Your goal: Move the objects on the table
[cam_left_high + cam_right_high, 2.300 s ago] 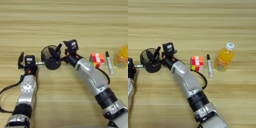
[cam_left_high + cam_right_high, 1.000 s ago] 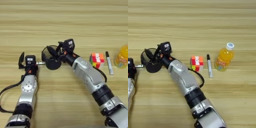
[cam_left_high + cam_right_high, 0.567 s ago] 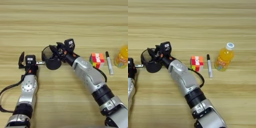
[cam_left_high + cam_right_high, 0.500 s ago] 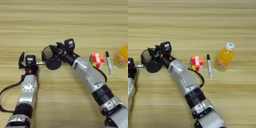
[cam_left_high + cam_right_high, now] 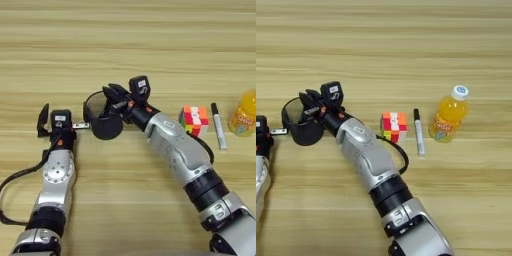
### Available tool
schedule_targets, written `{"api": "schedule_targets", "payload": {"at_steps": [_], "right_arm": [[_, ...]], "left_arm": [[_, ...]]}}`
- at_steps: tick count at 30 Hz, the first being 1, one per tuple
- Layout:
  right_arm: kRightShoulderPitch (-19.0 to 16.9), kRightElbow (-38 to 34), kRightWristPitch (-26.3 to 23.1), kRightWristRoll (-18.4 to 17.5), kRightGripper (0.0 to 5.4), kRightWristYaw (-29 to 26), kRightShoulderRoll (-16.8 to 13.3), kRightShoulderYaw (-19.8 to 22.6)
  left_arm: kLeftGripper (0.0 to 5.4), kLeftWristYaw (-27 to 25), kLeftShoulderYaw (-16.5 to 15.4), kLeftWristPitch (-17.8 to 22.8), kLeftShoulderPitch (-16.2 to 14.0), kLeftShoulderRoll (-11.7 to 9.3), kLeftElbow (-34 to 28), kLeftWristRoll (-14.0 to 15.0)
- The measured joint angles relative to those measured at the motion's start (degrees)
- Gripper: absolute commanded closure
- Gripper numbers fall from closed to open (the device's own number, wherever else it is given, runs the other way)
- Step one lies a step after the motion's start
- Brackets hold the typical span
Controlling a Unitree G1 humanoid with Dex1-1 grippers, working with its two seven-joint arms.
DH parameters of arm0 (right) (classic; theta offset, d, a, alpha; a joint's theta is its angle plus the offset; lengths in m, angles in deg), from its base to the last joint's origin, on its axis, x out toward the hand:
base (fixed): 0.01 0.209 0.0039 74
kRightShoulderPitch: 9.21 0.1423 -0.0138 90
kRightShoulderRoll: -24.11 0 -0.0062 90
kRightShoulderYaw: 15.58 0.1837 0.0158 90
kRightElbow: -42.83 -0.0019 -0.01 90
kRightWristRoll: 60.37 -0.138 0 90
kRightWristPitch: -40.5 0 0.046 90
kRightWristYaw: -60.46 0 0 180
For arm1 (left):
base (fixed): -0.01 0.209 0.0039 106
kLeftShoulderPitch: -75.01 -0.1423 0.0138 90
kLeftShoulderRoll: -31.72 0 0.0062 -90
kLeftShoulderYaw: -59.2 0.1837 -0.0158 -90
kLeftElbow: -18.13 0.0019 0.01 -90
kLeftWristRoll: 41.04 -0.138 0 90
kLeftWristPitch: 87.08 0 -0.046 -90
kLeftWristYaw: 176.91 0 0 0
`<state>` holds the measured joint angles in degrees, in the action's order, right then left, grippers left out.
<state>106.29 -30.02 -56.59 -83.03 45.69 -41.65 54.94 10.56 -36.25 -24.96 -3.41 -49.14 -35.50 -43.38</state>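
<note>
The black mesh pen cup (image 5: 105,127) stands left of centre on the table (image 5: 150,45). My right gripper (image 5: 116,98) reaches in from the right, and its two black fingers are closed on the black pen in the cup's open mouth. My left gripper (image 5: 62,121) is parked open just left of the cup. To the right lie the multicoloured puzzle cube (image 5: 194,120), then the white marker (image 5: 418,131) with its black cap pointing away, then the upright orange-juice bottle (image 5: 448,117). The black pen is in the cup.
My right arm (image 5: 175,150) runs diagonally from the lower right across the table's middle, close to the cube. My left forearm (image 5: 55,180) lies along the lower left. Bare wood stretches across the far half of the table.
My right gripper has swung left from beside the cup's right rim to over its mouth. The cup, cube, marker, bottle and left arm have stayed put.
</note>
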Motion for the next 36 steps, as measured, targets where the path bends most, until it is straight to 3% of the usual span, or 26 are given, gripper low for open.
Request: {"api": "schedule_targets", "payload": {"at_steps": [5, 15, 22, 24, 29, 36], "right_arm": [[-0.53, -3.67, -1.00, -0.14, 4.67, 0.25, -0.01, -0.59], [-2.02, -24.62, -7.54, -2.85, 4.67, 4.58, -1.08, -2.78], [-4.20, -29.42, -7.67, -2.13, 4.67, 7.17, -2.50, -0.99], [-4.46, -31.03, -7.46, -1.34, 4.67, 8.10, -2.61, -0.06], [-8.07, -35.84, -4.76, 6.75, 4.67, 10.70, -5.77, 4.17], [-13.26, -33.83, 0.14, 13.60, 4.67, 10.90, -7.88, 6.62]], "left_arm": [[0.00, 0.00, 0.00, 0.01, -0.01, 0.00, -0.04, 0.00], [0.00, 0.06, 0.00, 0.07, -0.20, 0.02, -0.35, 0.00], [0.00, 0.05, 0.00, 0.07, -0.17, 0.02, -0.09, 0.00], [0.00, 0.05, 0.00, 0.06, -0.15, 0.02, -0.01, 0.00], [0.00, 0.05, 0.02, 0.06, -0.08, 0.06, 0.02, 0.00], [0.00, 0.03, 0.03, 0.06, -0.08, 0.07, 0.00, 0.01]]}}
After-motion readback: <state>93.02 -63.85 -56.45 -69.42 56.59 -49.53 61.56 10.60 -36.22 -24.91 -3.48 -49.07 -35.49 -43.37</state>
